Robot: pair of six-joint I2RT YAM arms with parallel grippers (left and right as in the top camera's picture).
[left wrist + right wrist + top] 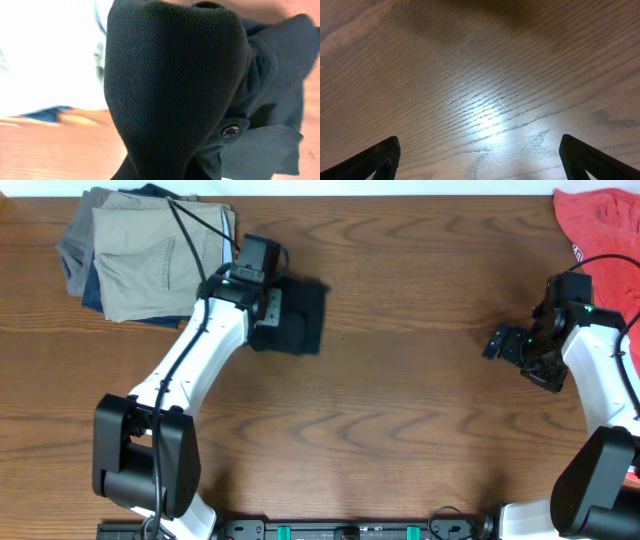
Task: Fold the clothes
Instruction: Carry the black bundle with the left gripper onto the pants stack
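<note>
Looking across the wooden desk (400,400), I see a stack of tan, grey and blue trousers (140,260) at the far left corner and a red shirt (600,225) at the far right. The black garment (300,315) hangs folded small just beside the trousers, with my left jaws pinched together on a bunch of its fabric. My right jaws stand wide apart above the wood.

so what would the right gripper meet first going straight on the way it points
Probably the bare wooden table; the right gripper, open, faces only wood, though its tilt is unclear.
</note>
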